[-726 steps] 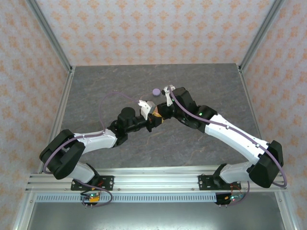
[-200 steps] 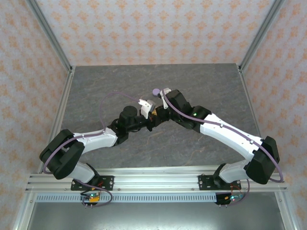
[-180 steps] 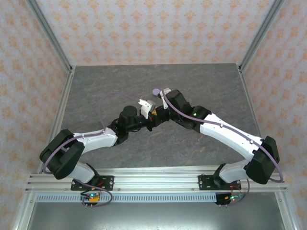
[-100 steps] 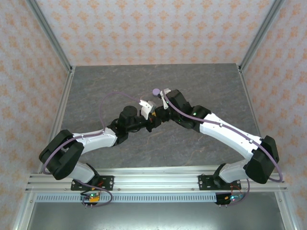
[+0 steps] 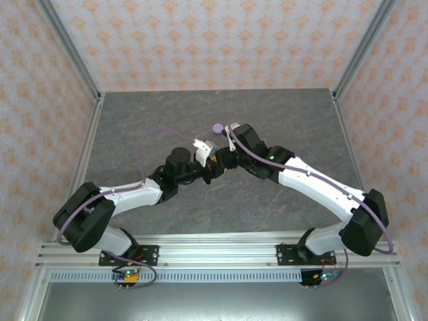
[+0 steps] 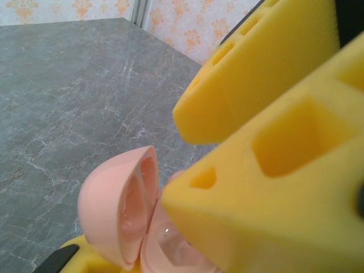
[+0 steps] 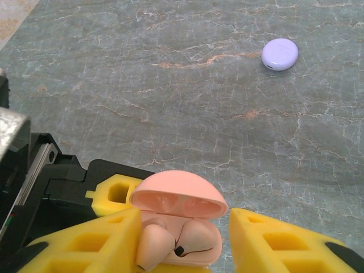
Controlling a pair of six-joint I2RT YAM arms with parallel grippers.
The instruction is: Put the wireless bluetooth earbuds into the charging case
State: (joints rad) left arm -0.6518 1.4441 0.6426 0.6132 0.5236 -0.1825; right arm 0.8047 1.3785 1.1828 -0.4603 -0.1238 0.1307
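Observation:
A pale pink charging case (image 7: 179, 219) with its lid up is held above the table, and my left gripper (image 5: 206, 164) is shut on its base. One yellow pad (image 6: 71, 253) of that gripper shows under the case (image 6: 116, 207). Two pink earbuds lie in the case: the right one (image 7: 200, 234) sits in its well, and the left one (image 7: 151, 245) stands a little proud. My right gripper (image 7: 183, 250) is open just above the case, with a yellow finger (image 7: 85, 244) touching the left bud and the other finger (image 7: 278, 244) apart from the case.
A closed lilac case (image 7: 279, 54) lies on the grey marbled table (image 5: 287, 120), just beyond the two grippers, and shows from above as a small lilac case (image 5: 217, 127). Metal frame posts and patterned walls border the table.
Since the earliest frame the right gripper has moved down over the pink case. Over the last second its jaws have spread apart, and the left arm has hardly moved.

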